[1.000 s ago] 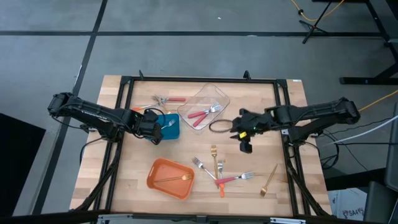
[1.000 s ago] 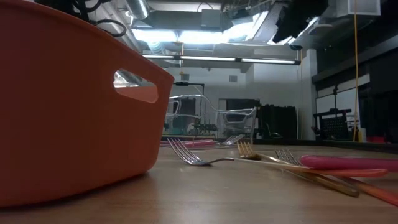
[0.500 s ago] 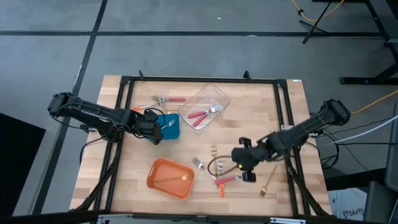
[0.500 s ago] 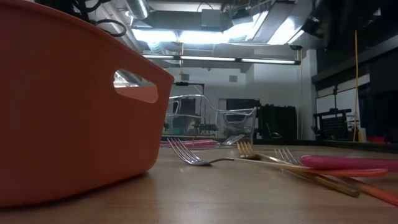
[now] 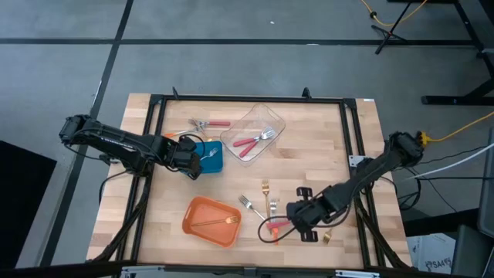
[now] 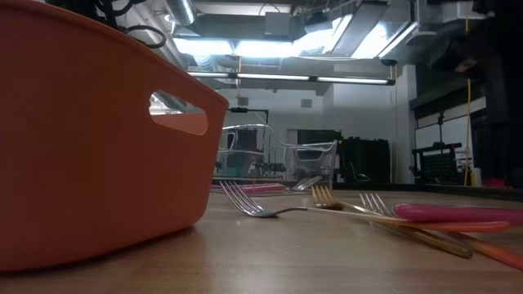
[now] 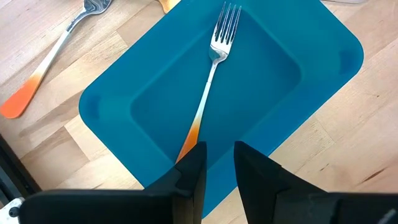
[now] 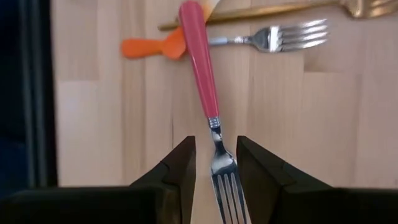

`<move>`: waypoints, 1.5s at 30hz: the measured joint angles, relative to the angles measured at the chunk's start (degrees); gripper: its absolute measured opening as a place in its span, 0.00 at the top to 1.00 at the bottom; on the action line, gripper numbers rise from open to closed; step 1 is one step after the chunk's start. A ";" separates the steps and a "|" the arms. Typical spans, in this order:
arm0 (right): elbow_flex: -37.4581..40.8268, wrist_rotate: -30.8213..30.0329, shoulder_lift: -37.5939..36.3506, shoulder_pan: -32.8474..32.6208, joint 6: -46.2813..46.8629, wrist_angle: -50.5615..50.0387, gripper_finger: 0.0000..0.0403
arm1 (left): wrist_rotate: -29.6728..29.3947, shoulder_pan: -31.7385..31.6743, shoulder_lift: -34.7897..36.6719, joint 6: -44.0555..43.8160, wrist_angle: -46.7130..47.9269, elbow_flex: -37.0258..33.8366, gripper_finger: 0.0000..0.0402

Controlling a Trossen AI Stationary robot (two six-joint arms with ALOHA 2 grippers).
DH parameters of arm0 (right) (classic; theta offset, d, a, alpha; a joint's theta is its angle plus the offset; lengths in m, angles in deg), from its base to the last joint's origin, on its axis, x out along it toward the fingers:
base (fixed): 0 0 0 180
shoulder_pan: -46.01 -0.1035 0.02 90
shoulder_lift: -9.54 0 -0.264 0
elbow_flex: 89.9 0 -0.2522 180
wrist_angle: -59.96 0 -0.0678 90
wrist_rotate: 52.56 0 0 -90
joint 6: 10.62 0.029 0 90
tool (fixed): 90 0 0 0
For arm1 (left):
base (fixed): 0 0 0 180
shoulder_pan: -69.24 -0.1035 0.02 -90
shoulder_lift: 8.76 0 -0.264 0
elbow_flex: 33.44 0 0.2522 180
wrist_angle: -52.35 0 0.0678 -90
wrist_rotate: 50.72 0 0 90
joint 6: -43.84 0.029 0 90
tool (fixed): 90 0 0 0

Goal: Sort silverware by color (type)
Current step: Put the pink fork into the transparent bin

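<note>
Your left gripper [image 7: 216, 163], fingers slightly parted and holding nothing, hangs over the blue tray [image 7: 155, 106] holding one orange-handled fork [image 7: 208, 81]. Your right gripper [image 8: 214, 163], fingers parted, straddles a red-handled fork [image 8: 202, 68]. The orange bin [image 5: 210, 221] holds a gold fork [image 5: 217, 222]; the clear tray [image 5: 255, 131] holds red-handled forks [image 5: 248, 143].

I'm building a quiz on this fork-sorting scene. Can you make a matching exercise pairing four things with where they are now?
Things:
1. orange-handled fork
2. gold fork
3. red-handled fork
4. right claw

Places:
A. in the orange bin
B. on the bare table, over other forks' handles
C. in the blue tray
D. over the tine end of the red-handled fork

Pairs: 1-C, 2-A, 3-B, 4-D
</note>
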State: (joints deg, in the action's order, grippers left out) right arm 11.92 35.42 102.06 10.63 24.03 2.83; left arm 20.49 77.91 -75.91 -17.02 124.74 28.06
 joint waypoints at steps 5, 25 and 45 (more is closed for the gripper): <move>0.00 0.03 3.76 0.11 -0.34 0.01 0.74 | 0.00 0.00 0.00 0.00 -0.01 0.00 0.81; 0.00 -0.98 9.10 0.11 -0.63 1.59 0.74 | 0.00 0.00 0.00 -0.02 -0.19 0.00 0.81; 0.00 -1.49 12.35 0.09 -2.19 5.58 0.74 | -1.57 0.00 -0.02 0.04 -0.38 0.00 0.81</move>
State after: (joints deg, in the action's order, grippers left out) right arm 11.92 33.93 114.41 10.72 21.84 8.41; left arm 18.92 77.91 -75.93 -16.98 124.35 28.06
